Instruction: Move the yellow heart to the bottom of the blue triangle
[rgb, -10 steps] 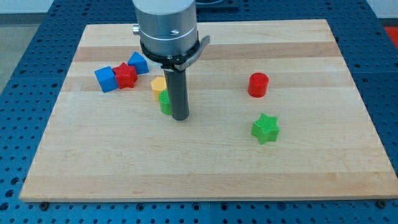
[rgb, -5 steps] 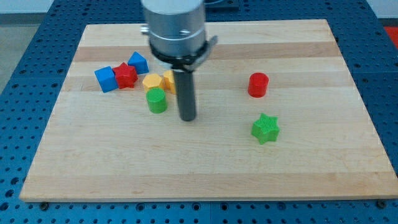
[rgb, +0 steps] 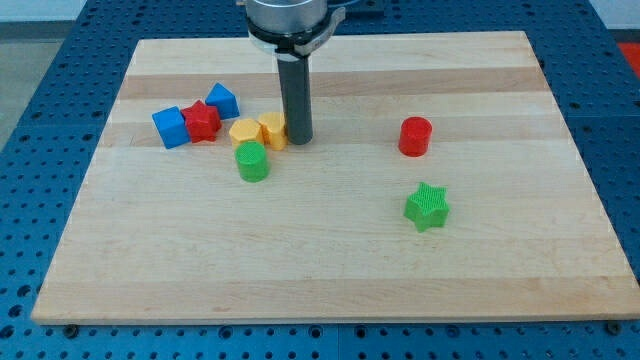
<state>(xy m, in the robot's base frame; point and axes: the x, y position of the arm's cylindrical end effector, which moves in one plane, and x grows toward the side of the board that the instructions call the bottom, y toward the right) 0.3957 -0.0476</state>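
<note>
The yellow heart (rgb: 244, 132) lies left of centre, just below and right of the blue triangle (rgb: 222, 101). A second, more angular yellow block (rgb: 271, 130) touches the heart's left side. My tip (rgb: 297, 141) stands right against the heart's right side, with that second yellow block further to the view's left. A green cylinder (rgb: 252, 161) sits just below the two yellow blocks.
A red block (rgb: 202, 121) and a blue cube (rgb: 170, 127) sit side by side left of the blue triangle. A red cylinder (rgb: 415, 136) stands right of centre, and a green star (rgb: 427, 206) lies below it. The arm's body hangs over the board's top edge.
My tip has moved from below the green cylinder's right side toward the view's top and now stands beside the right yellow block. The two yellow blocks, once partly hidden by the rod, show fully.
</note>
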